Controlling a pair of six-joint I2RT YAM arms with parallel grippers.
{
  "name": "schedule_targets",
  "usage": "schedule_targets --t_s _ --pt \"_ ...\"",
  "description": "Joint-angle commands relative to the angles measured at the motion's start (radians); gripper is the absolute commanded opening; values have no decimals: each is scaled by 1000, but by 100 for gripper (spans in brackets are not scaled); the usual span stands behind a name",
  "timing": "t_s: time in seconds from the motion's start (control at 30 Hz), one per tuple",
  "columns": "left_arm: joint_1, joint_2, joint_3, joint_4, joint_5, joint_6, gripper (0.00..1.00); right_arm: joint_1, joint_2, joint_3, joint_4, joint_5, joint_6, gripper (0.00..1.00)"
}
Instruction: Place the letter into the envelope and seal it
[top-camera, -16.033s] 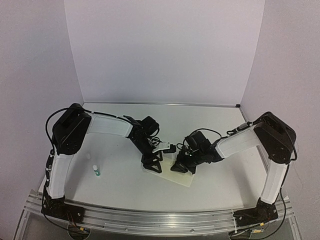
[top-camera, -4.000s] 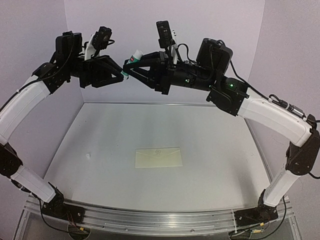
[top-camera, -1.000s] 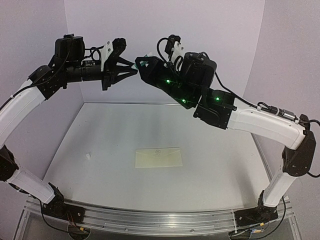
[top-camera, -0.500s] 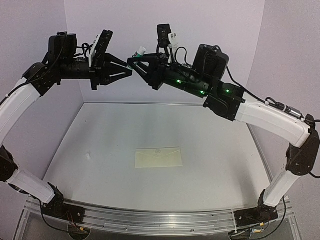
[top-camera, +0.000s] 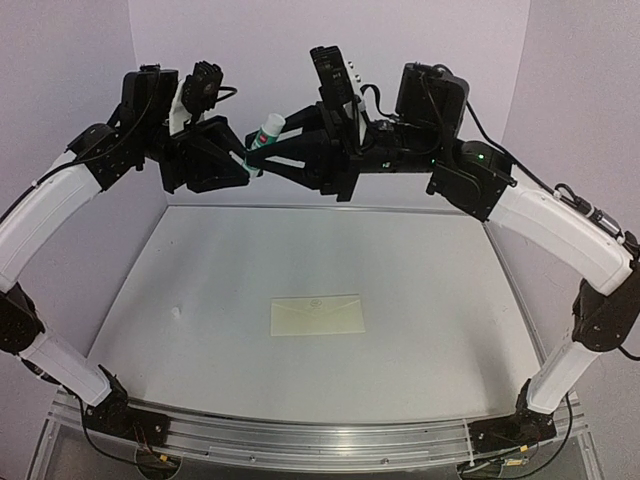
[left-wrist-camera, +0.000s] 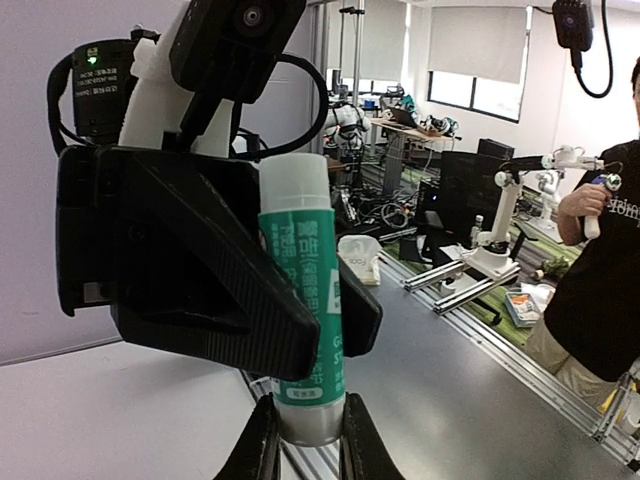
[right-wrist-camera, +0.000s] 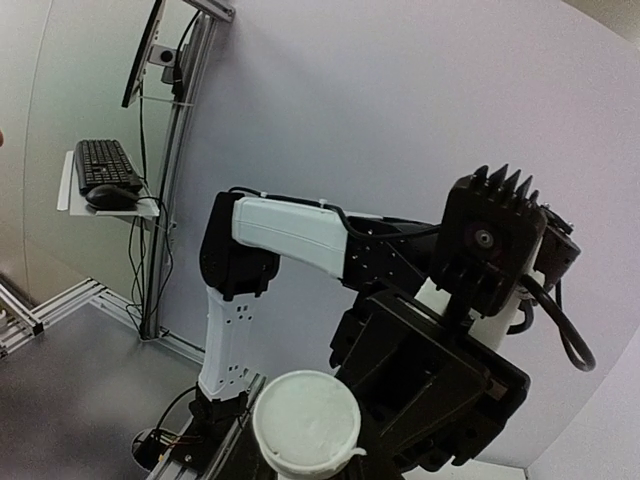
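Observation:
The cream envelope (top-camera: 318, 315) lies flat in the middle of the table, with neither gripper near it. The letter is out of view. Both arms are raised high above the back of the table and meet at a green-labelled glue stick (top-camera: 263, 135), which tilts with its white top up. My left gripper (top-camera: 246, 167) is shut on the stick's grey base (left-wrist-camera: 305, 420). My right gripper (top-camera: 266, 150) clamps the green body (left-wrist-camera: 305, 290) just above. The right wrist view looks down on the stick's uncapped white glue end (right-wrist-camera: 305, 420).
A small white cap-like object (top-camera: 176, 311) sits on the table at the left. White walls close the back and both sides. An aluminium rail (top-camera: 320, 440) runs along the near edge between the arm bases.
Both wrists have turned. The glue stick, partly hidden between the fingers a second ago, now shows tilted between them. The envelope has not moved.

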Motion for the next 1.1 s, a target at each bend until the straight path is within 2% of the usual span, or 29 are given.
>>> schedule_targets --t_s 0.0,0.03,0.1,0.17,0.33,0.43,0.53,0.63,0.8,0.93,1.07 --pt "-14 42 14 19 -41 -31 1 43 30 42 -60 -65 -68 0" --pt "-13 38 8 13 -58 -23 6 43 22 35 -60 -42 -67 0" --pt "-12 22 3 -24 -127 34 36 44 -1 14 -61 35 -48 0" --pt "-12 3 4 -86 -216 112 50 43 -32 -28 -63 167 -22 0" --pt "22 -45 -27 -120 -582 194 64 43 -100 -152 -72 624 107 0" --pt "92 -63 -69 -123 -657 172 73 43 -123 -242 -90 813 178 0" --pt "173 -58 -115 -162 -603 157 76 42 -125 -315 -110 885 233 0" --pt "180 -67 -183 -205 -550 244 79 41 -107 -326 -101 890 326 0" --pt "176 -149 -341 -104 -400 321 74 43 -50 -312 52 813 456 0" --pt "164 -173 -401 -14 -409 274 74 44 2 -323 223 780 585 0" --pt "160 -190 -413 72 -405 210 73 53 56 -290 271 762 624 0"
